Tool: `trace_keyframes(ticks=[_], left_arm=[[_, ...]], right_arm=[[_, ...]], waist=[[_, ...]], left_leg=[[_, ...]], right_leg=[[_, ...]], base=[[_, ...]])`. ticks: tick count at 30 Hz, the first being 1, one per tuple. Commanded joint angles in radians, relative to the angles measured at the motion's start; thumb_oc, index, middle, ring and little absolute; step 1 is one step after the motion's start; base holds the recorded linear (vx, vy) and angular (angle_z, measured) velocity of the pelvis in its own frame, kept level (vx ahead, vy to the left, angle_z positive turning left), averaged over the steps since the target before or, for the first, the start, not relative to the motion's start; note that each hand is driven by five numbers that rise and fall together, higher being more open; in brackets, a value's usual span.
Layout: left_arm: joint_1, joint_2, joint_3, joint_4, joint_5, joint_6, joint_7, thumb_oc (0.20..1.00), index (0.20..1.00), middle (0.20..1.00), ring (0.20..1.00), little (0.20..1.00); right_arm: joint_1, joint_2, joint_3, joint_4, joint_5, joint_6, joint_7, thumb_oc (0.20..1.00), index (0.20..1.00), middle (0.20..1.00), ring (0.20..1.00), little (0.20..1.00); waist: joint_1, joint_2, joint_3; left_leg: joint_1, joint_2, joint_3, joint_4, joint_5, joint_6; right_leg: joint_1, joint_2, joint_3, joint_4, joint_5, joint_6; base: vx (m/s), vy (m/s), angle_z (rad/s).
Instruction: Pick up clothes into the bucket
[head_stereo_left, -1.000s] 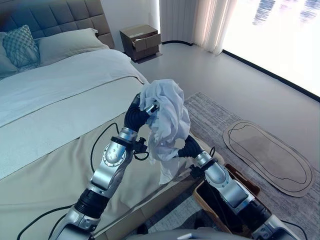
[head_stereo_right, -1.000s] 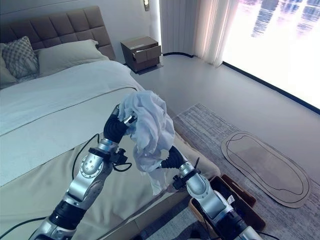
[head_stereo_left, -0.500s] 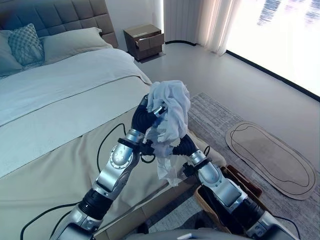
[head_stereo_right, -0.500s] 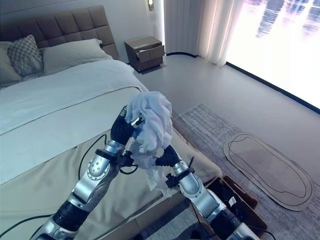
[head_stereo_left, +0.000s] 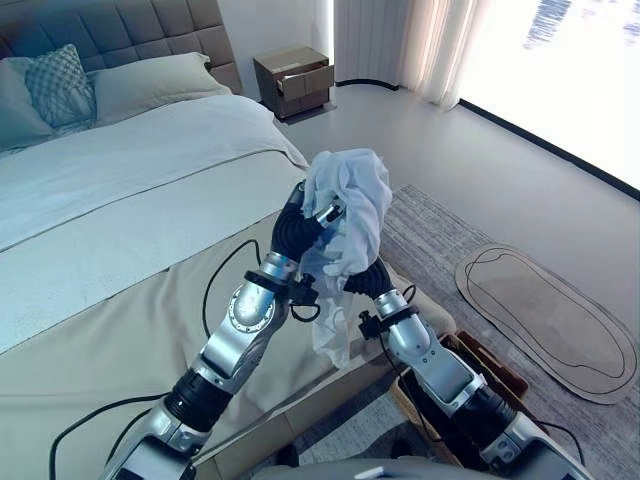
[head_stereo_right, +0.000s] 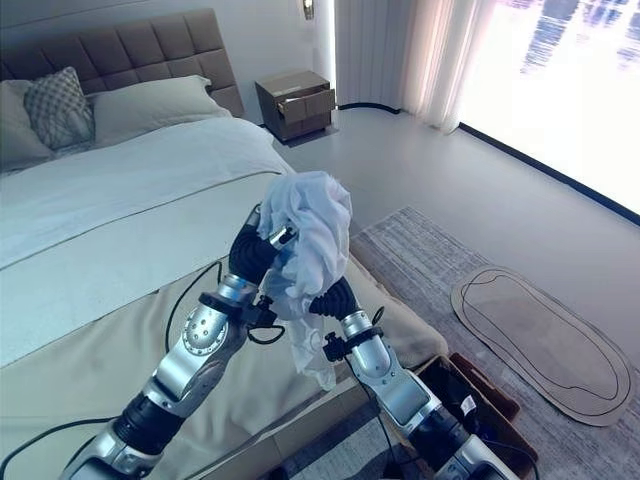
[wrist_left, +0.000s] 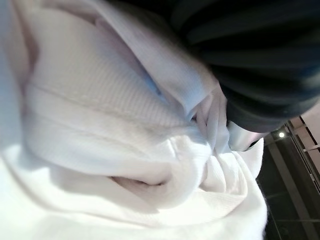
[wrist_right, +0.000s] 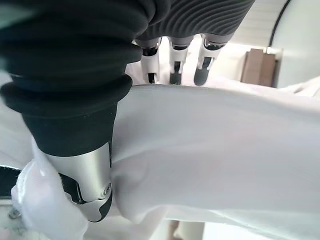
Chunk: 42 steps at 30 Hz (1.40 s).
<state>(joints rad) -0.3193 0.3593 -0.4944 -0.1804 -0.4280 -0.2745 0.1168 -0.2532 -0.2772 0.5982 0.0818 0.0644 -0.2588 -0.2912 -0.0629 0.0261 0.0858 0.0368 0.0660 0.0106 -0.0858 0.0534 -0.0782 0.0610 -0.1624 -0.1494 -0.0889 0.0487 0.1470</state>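
The white garment (head_stereo_left: 347, 205) is hanging bunched above the bed's (head_stereo_left: 120, 200) corner, with the left hand (head_stereo_left: 318, 214) gripping its top and the right hand (wrist_right: 95, 195) open against the folds lower down. Its tail is dangling; gathering it before swinging toward the bucket (head_stereo_left: 470, 375) on the floor should prevent snagging.

Both robot hands meet raised above the bed's (head_stereo_left: 120, 330) foot corner, the left robot hand (head_stereo_left: 300, 222) and right robot hand (head_stereo_right: 330, 295) wrapped in the white garment (head_stereo_left: 350, 200), whose tail hangs between the forearms. Below and to the left of them lies the broad bed. To their right, open floor and a grey rug (head_stereo_left: 440, 250) lie bare. Below the right forearm sits a dark box (head_stereo_left: 470, 380), probably open-topped, though the arm hides much of it.
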Motion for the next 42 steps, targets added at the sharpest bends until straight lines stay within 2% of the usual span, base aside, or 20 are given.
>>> trace_keyframes(ticks=[1, 4, 5, 33, 34, 42], left_arm=[[-0.097, -0.021, -0.026, -0.063, -0.04, -0.056, 0.017, 0.2, 0.2, 0.2, 0.2, 0.2], [-0.098, -0.022, -0.029, -0.063, -0.041, -0.054, 0.018, 0.2, 0.2, 0.2, 0.2, 0.2], [-0.097, -0.024, -0.029, -0.066, -0.047, -0.053, 0.017, 0.2, 0.2, 0.2, 0.2, 0.2], [-0.085, -0.033, -0.012, -0.041, -0.044, -0.063, 0.01, 0.2, 0.2, 0.2, 0.2, 0.2], [-0.083, -0.032, -0.006, -0.046, -0.033, -0.064, 0.019, 1.0, 1.0, 1.0, 1.0, 1.0], [-0.074, -0.042, 0.02, -0.07, -0.044, -0.089, 0.039, 1.0, 1.0, 1.0, 1.0, 1.0]], right_arm=[[-0.145, 0.104, -0.012, -0.11, 0.042, -0.117, -0.031, 1.0, 1.0, 1.0, 1.0, 1.0], [-0.153, 0.103, -0.01, -0.115, 0.045, -0.122, -0.029, 1.0, 1.0, 1.0, 1.0, 1.0], [-0.161, 0.102, -0.005, -0.116, 0.051, -0.124, -0.021, 0.2, 0.2, 0.2, 0.2, 0.2], [-0.152, 0.075, 0.0, -0.092, 0.116, -0.135, 0.025, 0.2, 0.2, 0.2, 0.2, 0.2], [-0.148, 0.075, -0.003, -0.087, 0.119, -0.134, 0.021, 0.2, 0.2, 0.2, 0.2, 0.2], [-0.135, 0.059, -0.031, -0.079, 0.123, -0.14, 0.004, 0.2, 0.2, 0.2, 0.2, 0.2]], waist=[[0.002, -0.048, -0.014], [0.004, -0.048, -0.013], [0.006, -0.048, -0.014], [0.01, -0.051, -0.016], [0.011, -0.051, -0.016], [0.011, -0.055, -0.02]], left_leg=[[-0.035, -0.044, -0.02, 0.087, -0.059, 0.053], [-0.035, -0.044, -0.02, 0.088, -0.059, 0.053], [-0.035, -0.044, -0.021, 0.088, -0.06, 0.053], [-0.029, -0.041, -0.027, 0.088, -0.065, 0.051], [-0.029, -0.04, -0.027, 0.088, -0.065, 0.052], [-0.025, -0.041, -0.026, 0.088, -0.067, 0.051]], right_leg=[[-0.059, -0.021, 0.01, 0.105, 0.005, 0.01], [-0.059, -0.021, 0.008, 0.105, 0.005, 0.011], [-0.058, -0.021, 0.008, 0.105, 0.005, 0.01], [-0.05, -0.02, 0.008, 0.102, -0.001, 0.01], [-0.049, -0.02, 0.007, 0.101, -0.001, 0.009], [-0.044, -0.02, 0.004, 0.101, -0.002, 0.008]], base=[[0.0, 0.0, 0.0], [0.0, 0.0, 0.0], [0.0, 0.0, 0.0], [0.0, -0.001, 0.01], [0.0, 0.0, 0.0], [0.0, 0.0, 0.0]])
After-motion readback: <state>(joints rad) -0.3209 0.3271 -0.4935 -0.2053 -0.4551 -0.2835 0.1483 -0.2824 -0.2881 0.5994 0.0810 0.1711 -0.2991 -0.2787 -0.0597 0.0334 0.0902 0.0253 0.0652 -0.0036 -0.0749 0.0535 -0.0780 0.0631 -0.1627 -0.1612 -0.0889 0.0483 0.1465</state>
